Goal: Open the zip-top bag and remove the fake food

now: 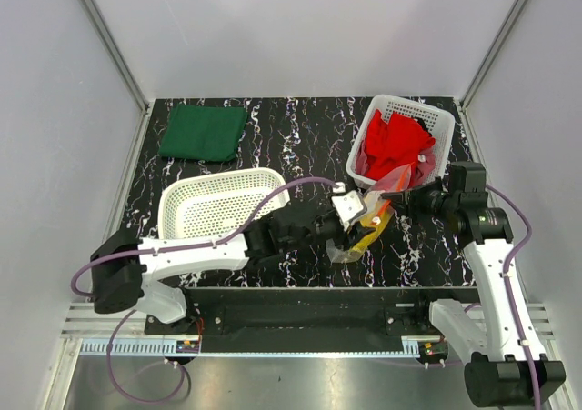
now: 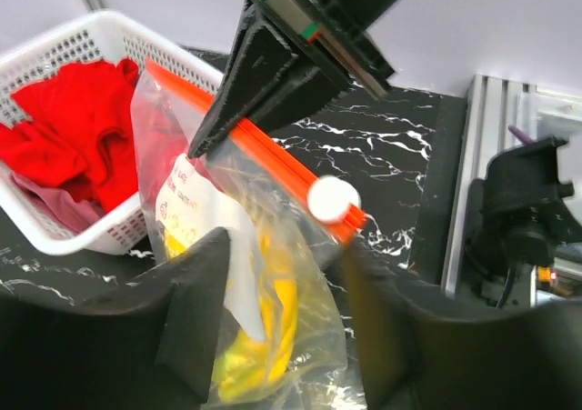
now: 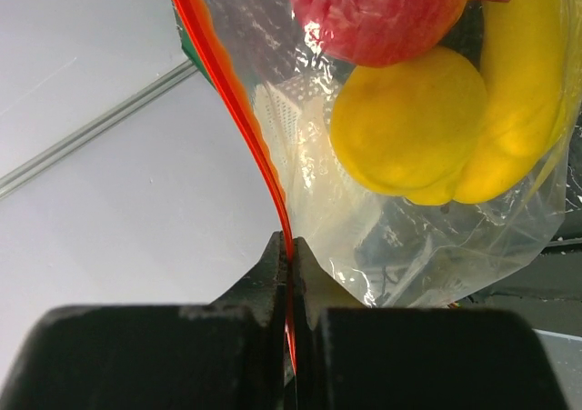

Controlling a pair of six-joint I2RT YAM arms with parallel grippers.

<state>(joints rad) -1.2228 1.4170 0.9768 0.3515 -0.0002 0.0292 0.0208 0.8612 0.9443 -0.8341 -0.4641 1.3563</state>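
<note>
The clear zip-top bag (image 1: 362, 235) hangs above the table between both grippers. Its orange-red zip strip (image 2: 273, 155) carries a white slider (image 2: 332, 198). My right gripper (image 3: 289, 251) is shut on the zip strip (image 3: 238, 110) and holds the bag up; it also shows in the top view (image 1: 400, 195) and the left wrist view (image 2: 202, 145). My left gripper (image 2: 282, 251) is open, its fingers either side of the bag's lower part (image 2: 273, 328). Inside the bag are a red fruit (image 3: 382, 10), a yellow lemon (image 3: 409, 124) and a yellow banana (image 3: 518, 92). No grapes show.
A white mesh basket (image 1: 406, 102) with red cloth (image 1: 396, 142) stands at the back right, just behind the bag; its rim shows in the left wrist view (image 2: 55, 51). A second white basket (image 1: 186, 192) sits empty at the left. A green cloth (image 1: 203, 133) lies at the back left.
</note>
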